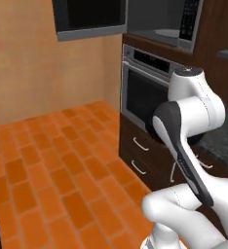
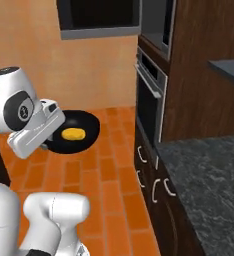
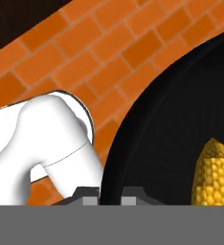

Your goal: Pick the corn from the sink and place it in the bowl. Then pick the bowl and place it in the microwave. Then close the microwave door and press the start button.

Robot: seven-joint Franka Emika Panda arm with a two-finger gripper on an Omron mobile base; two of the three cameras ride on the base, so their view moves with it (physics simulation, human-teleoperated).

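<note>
The hand (image 3: 109,194) pinches the rim of the black bowl (image 2: 74,132), its fingertips (image 3: 133,194) close together on either side of the bowl's edge, and holds the bowl in the air above the orange brick floor (image 2: 111,175). The corn (image 2: 72,134) lies inside the bowl. The microwave (image 1: 172,22) sits high in the dark cabinet above the wall oven (image 1: 142,92), with its door (image 1: 89,19) swung open towards the left.
</note>
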